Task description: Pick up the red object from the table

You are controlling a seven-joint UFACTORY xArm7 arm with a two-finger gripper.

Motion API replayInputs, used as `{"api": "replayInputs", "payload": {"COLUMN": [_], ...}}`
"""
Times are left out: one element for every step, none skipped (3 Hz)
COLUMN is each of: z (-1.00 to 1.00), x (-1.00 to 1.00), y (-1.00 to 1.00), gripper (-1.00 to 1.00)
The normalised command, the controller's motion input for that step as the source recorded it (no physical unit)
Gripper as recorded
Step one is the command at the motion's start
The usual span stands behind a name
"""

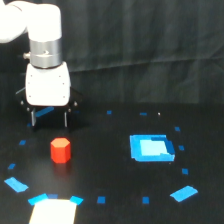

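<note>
The red object (60,150) stands upright on the tabletop (110,165), a small hexagonal block resting on one flat end, well toward the exterior view's left. Standing that way, it offers flat side faces to anything coming down from above, which I'd guess is why it was set so.

Nearest to me, at the bottom edge, there is a whitish patch (52,211) with blue tape at its corners, and a loose scatter of small blue tape marks (102,200) that seem to ring the working area, perhaps as placement guides. A slanted blue strip (16,185) lies at the exterior view's left, another (183,193) at its right. None of them touches the block.

Level with the block but well apart from it, toward the exterior view's right, is the bright blue square (151,148), lying flat; it plays no part in the pick, as far as I can judge.

Beyond the block, the claw (49,119) hangs under the white head (47,86) of the arm (30,25), pointing straight down. Its two thin fingers (65,119) are spread apart with nothing between them, so it is released and empty. It sits behind and above the block, slightly toward the exterior view's left of it, not touching it. The spread looks wider than the block, which suits a straddling descent. I'd say the pick has not yet begun in earnest: the claw must first come over the block, then lower.

Behind everything hangs a dark curtain (150,50).
</note>
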Motion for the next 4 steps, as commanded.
{"api": "replayInputs", "payload": {"z": [-0.78,-0.29,-0.81,-0.05], "x": [0.28,0.13,0.09,0.33], "y": [-1.00,-0.98,-1.00,-1.00], "gripper": [-0.40,0.16,0.30,-1.00]}}
